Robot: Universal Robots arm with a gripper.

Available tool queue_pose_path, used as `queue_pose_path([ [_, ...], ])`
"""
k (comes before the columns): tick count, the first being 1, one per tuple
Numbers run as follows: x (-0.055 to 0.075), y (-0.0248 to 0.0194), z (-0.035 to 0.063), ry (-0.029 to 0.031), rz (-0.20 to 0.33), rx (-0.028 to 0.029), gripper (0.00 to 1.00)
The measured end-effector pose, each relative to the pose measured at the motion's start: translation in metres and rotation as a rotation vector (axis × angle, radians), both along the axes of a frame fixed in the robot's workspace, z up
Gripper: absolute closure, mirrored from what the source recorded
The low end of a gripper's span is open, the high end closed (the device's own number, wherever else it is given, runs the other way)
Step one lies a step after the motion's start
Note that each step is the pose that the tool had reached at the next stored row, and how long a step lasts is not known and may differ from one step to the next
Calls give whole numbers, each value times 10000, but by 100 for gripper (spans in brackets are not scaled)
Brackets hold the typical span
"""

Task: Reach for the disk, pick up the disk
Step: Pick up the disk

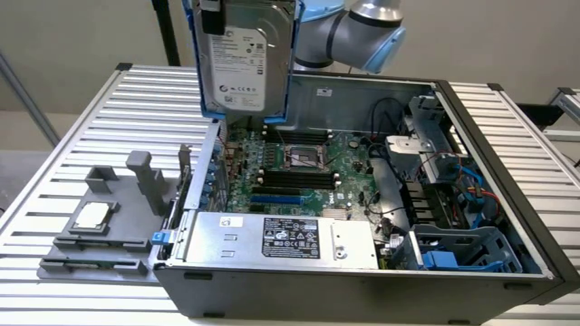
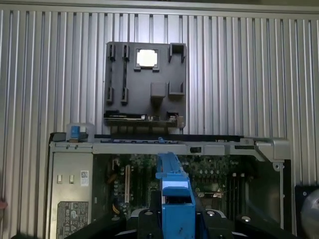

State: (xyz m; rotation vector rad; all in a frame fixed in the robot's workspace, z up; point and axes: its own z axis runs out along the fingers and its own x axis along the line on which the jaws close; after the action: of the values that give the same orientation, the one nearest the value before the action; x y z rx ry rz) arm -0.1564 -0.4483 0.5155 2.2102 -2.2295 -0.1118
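Exterior view: the disk (image 1: 243, 58) hangs upright in the air above the open PC case (image 1: 363, 204), label side facing the camera, blue rails (image 1: 282, 81) down its edges. It is clear of the case, over the back corner of the motherboard (image 1: 295, 173) toward the exterior view's left. The arm (image 1: 354, 27) sits behind it at the top of frame. Only one black gripper finger shows, in front of the disk at its top edge, so finger spacing can't be read here. The PSU (image 1: 281, 238) lies along the near side of the case. The grey tray (image 1: 100, 224) sits on the slatted table (image 1: 73, 136) at the exterior view's left, beside the case, with the chip (image 1: 94, 216) on it.

Wrist view: looking straight down. The gripper (image 2: 177, 209) is clamped on the disk's blue rail (image 2: 174, 186), black fingers (image 2: 144, 219) pressed against either side of it. The disk is seen edge-on, held over the case interior. Below are the motherboard (image 2: 209, 172), the PSU (image 2: 70, 199) and the case wall (image 2: 169, 147). Beyond the wall is the tray (image 2: 144, 84) with the chip (image 2: 147, 58), on the table (image 2: 249, 74).
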Motion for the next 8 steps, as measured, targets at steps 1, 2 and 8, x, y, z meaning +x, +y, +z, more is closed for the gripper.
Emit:
queue_pose_path([
  [1,27,-15,0,-6,0,0,67],
  [2,55,-30,-1,-12,0,1,67],
  [8,224,-116,-4,-33,1,0,67],
])
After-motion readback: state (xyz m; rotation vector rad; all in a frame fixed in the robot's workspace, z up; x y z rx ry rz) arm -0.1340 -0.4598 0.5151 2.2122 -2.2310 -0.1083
